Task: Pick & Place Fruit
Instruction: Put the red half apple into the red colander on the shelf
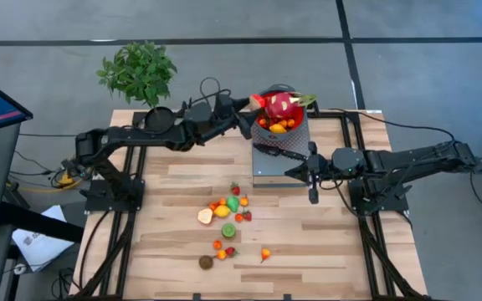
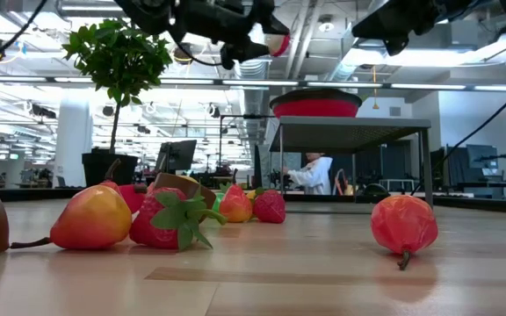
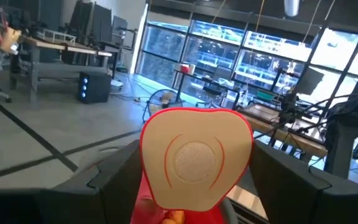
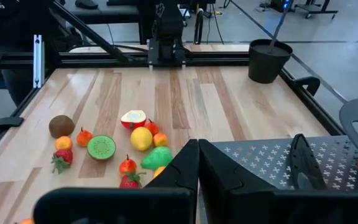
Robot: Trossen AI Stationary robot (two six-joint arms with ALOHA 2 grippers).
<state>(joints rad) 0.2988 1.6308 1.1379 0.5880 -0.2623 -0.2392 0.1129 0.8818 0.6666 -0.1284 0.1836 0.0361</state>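
Two arms are over the table, and we read them best from above. In the high view the left gripper (image 1: 253, 107) reaches to the red bowl (image 1: 294, 132), which stands on a grey perforated stand (image 1: 268, 167) at the far side of the wooden table (image 1: 174, 242). The bowl holds small orange fruit with a dragon fruit (image 1: 281, 105) on top.

What the left arm carries, its wrist view tells us best: a red-rimmed, tan-faced fruit half (image 3: 194, 157) sits between its two dark fingers (image 3: 114, 183), which stand wide around it. The low view shows just a red edge of it at that gripper (image 2: 266, 44) above the bowl (image 2: 315, 106).

We see the right gripper (image 1: 312, 194) hanging beside the stand's near edge, and its wrist view shows its fingers (image 4: 182, 171) pressed together with nothing between them.

That same view spreads out the loose fruit (image 4: 114, 146) on the boards: a brown kiwi, a green kiwi half, a lemon, strawberries. The low view shows them close up, with a pear (image 2: 90, 219) in front.
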